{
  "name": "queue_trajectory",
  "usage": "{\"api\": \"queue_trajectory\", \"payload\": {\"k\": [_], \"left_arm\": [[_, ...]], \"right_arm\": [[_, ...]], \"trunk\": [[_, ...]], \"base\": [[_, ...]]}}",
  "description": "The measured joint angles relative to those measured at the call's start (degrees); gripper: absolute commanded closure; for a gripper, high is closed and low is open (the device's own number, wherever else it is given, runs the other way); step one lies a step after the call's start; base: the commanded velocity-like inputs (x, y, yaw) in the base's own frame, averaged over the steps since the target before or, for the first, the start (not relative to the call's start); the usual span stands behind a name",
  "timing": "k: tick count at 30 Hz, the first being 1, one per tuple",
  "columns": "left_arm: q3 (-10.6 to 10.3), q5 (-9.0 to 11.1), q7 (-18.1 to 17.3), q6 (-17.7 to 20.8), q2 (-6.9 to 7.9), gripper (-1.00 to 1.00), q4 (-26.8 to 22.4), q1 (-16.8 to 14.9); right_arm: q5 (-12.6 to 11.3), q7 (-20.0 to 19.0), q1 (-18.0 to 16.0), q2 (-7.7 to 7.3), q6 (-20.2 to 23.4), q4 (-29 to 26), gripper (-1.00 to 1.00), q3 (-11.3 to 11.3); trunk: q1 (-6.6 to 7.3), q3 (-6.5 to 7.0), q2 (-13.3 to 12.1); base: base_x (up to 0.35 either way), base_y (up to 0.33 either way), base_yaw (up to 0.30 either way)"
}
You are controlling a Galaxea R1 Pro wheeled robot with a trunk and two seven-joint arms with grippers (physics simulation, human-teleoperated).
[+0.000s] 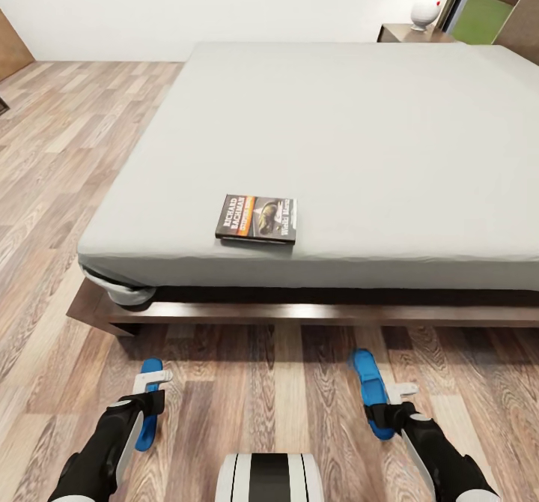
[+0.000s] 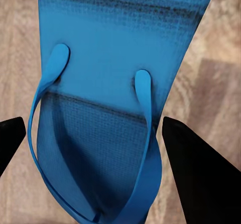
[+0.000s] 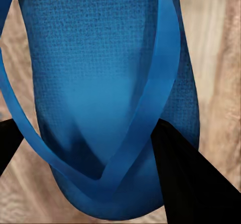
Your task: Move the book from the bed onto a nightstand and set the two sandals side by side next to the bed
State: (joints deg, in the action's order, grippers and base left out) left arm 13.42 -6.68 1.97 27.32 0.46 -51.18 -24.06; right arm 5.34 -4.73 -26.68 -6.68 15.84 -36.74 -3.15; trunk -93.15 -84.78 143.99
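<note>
The book (image 1: 257, 219) lies flat near the near edge of the bed (image 1: 352, 120), its dark cover up. On the floor side of the bed frame, my left gripper (image 1: 150, 401) is shut on one blue sandal (image 1: 152, 367), held roughly flat above the planks. My right gripper (image 1: 389, 410) is shut on the other sandal (image 1: 367, 375), also roughly flat. Up close, the left sandal (image 2: 115, 43) spans between the black fingers of the left gripper (image 2: 94, 121). The right sandal (image 3: 85, 58) sits between the fingers of the right gripper (image 3: 85, 126). A nightstand (image 1: 400, 34) stands beyond the bed's far corner.
A white lamp (image 1: 425, 7) stands on the nightstand. The dark wooden bed frame (image 1: 299, 311) juts out low in front of me. Wood-plank floor (image 1: 67, 157) runs along the bed's left side to the white wall.
</note>
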Motion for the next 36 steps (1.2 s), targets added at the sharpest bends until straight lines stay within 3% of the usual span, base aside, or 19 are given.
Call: {"api": "queue_trajectory", "payload": {"k": [1,2,4,7,8,10,12,16,20,32,36], "left_arm": [[0.00,-0.01,-0.04,0.00,0.02,1.00,0.01,0.00],[0.00,0.01,-0.07,0.00,0.01,1.00,0.00,0.00],[0.00,0.01,-0.14,0.00,0.06,1.00,0.01,0.00],[0.00,0.01,-0.17,0.01,0.08,1.00,0.00,0.00],[0.00,0.00,-0.17,0.00,0.08,1.00,0.01,0.00],[0.00,0.00,-0.17,-0.01,0.08,1.00,0.01,-0.01],[0.00,0.00,-0.17,-0.01,0.08,1.00,0.02,-0.01],[0.00,0.00,-0.18,0.00,0.08,1.00,0.02,-0.01],[-0.13,0.00,-0.10,-0.02,0.01,1.00,0.02,-0.01],[-0.18,-0.08,-0.01,-0.09,0.00,1.00,0.02,-0.01],[-0.18,-0.09,0.00,-0.10,0.00,1.00,0.02,-0.01]], "right_arm": [[-0.23,-0.24,0.02,-2.59,0.07,-0.75,1.00,0.10],[-0.08,-0.54,0.02,-6.18,0.10,-1.14,1.00,0.13],[-0.26,-2.51,0.03,-10.27,0.40,-1.45,1.00,0.15],[-1.04,-11.28,0.02,-16.43,0.73,-1.38,1.00,0.10],[-1.95,-15.00,0.03,-17.98,0.79,-1.34,1.00,0.12],[-3.39,-20.65,0.05,-19.68,0.84,-1.27,1.00,0.13],[-4.04,-23.43,0.05,-20.47,1.09,-1.24,1.00,0.14],[-4.30,-24.58,0.05,-20.79,1.23,-1.22,1.00,0.12],[-4.34,-24.78,0.05,-20.84,1.30,-1.22,1.00,0.12],[-4.33,-24.74,-0.01,-20.76,1.51,-1.30,1.00,0.13],[-4.35,-24.73,-0.03,-20.69,1.57,-1.31,1.00,0.12]], "trunk": [[0.00,0.00,0.00],[0.00,0.00,0.00],[0.00,0.00,0.00],[0.00,0.00,0.00],[0.00,0.00,0.00],[0.00,0.00,0.00],[0.00,0.00,0.00],[0.00,0.00,0.00],[0.00,0.00,0.00],[-0.32,-2.66,0.16],[-0.31,-2.66,0.16]], "base": [[0.000,0.000,0.000],[0.000,0.000,0.000],[0.000,0.000,0.000],[0.000,0.000,0.000],[0.000,0.000,0.000],[0.000,0.000,0.000],[0.000,0.000,0.000],[0.000,0.000,0.000],[0.000,0.000,0.000],[0.000,0.000,0.000],[0.000,0.000,0.000]]}}
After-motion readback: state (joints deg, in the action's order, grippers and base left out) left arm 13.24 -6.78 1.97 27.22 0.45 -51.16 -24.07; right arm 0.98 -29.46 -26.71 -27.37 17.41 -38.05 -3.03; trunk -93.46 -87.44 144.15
